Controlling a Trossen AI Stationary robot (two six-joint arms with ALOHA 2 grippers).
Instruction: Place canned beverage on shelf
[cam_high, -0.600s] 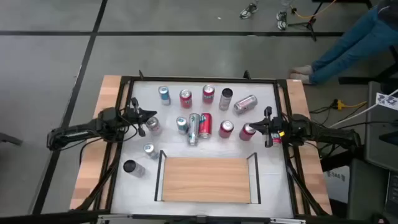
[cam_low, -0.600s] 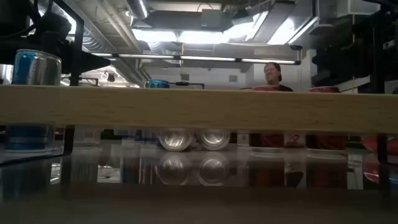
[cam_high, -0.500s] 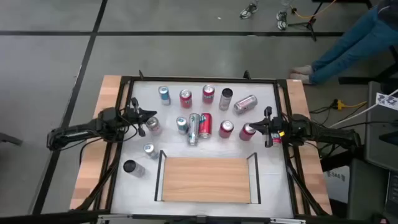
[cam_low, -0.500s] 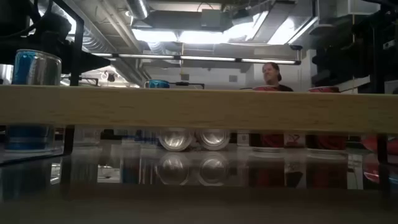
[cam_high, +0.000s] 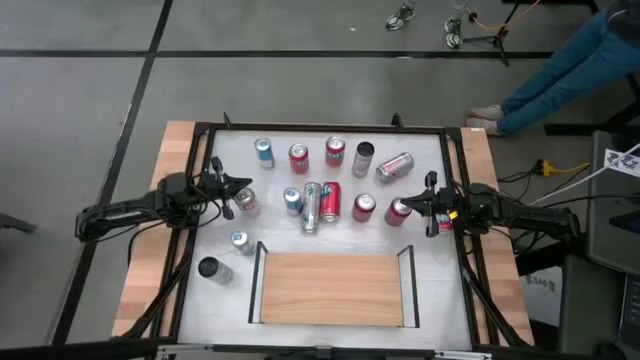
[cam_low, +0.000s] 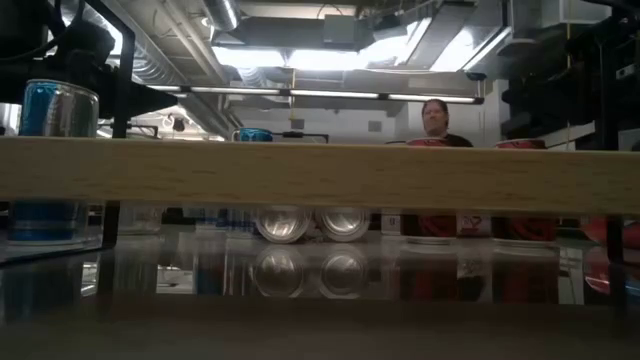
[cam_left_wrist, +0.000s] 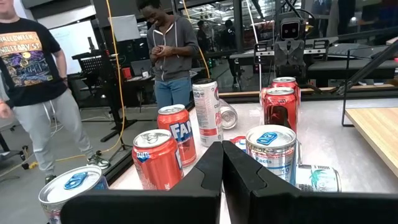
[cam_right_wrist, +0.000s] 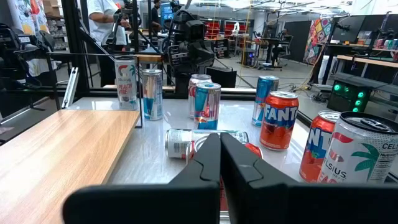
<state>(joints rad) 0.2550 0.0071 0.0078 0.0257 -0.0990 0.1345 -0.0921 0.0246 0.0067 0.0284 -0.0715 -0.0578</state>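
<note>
The shelf (cam_high: 330, 288) is a light-wood panel with black rails on its short sides, standing near the table's front edge; nothing is on it. Its front edge (cam_low: 320, 175) spans the low view. Several cans stand across the far half of the table, red, blue and silver; two silver cans and a red can (cam_high: 312, 207) lie on their sides. My left gripper (cam_high: 246, 184) is shut at the table's left, level, with a red can (cam_left_wrist: 157, 163) and a blue-topped can (cam_left_wrist: 270, 149) just ahead. My right gripper (cam_high: 414, 203) is shut at the right, close to a red can (cam_high: 399, 211).
A blue can (cam_high: 241, 241) and a dark can (cam_high: 208, 268) stand left of the shelf near the front. A black frame (cam_high: 330, 128) borders the white tabletop. People stand in the room beyond the table (cam_left_wrist: 165, 50).
</note>
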